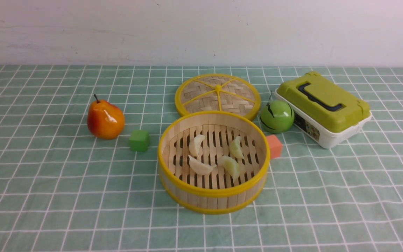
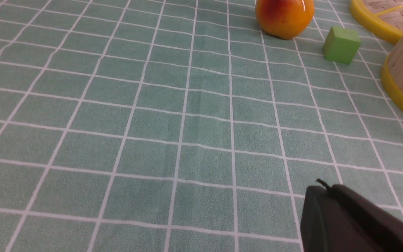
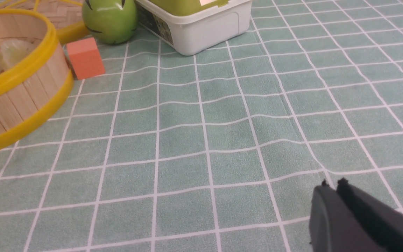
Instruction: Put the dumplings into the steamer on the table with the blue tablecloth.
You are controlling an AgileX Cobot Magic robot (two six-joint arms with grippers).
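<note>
front view: neither of my arms shows here. all four dumplings (image 1: 201,166) lie on the slatted wooden floor of the steamer (image 1: 214,190), pale and pleated, so i judge the job done. its woven lid (image 1: 217,93) lies flat just behind it. a glossy pear (image 1: 105,119) and a green cube (image 1: 139,140) sit to its left, an orange cube (image 1: 274,146) at its right wall, then a green apple (image 1: 277,116) against a lidded plastic box (image 1: 324,108). the blue tablecloth (image 1: 47,182) is soft and slightly wrinkled.

left wrist view: my left gripper (image 2: 322,186) hangs low over bare cloth, its dark jaws pressed together on nothing, well apart from the steamer's bamboo wall.

right wrist view: my right gripper (image 3: 332,183) shows only a hairline slit between its matte black tips, effectively closed and empty, parked over cloth. a greenish dumpling shows past the yellow rim.
</note>
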